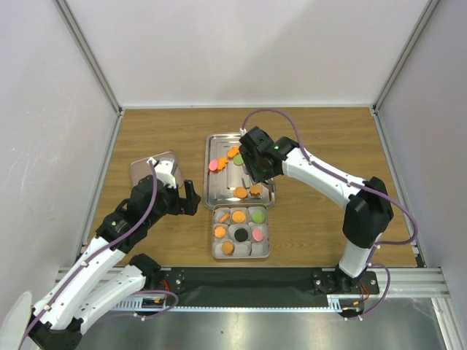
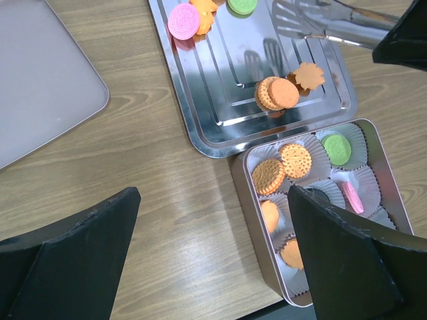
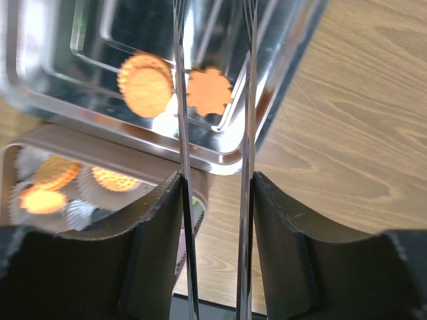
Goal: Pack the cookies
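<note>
Here, two orange cookies (image 3: 167,87) lie near the right gripper's (image 3: 217,200) tongs (image 3: 179,120)

This is looking like a robotics lab test cell: white panels (image 1: 255,44) are walling in a wood-grain tabletop (image 1: 321,138) on three sides, aluminium posts (image 1: 87,55) are framing the corners, and purple cables (image 1: 273,111) are looping down toward a slotted metal rail (image 1: 416,275).

You get bare desk (image 1: 328,135) along far edge and right edge. Centre blocked: tray (image 1: 217,191) carrying cookies (image 1: 240,192), tin (image 1: 241,257) just beside, nearer. Right arm (image 1: 321,175) and tongs (image 2: 320,23) overhang tray. Lid (image 1: 142,171) takes left side.
</note>
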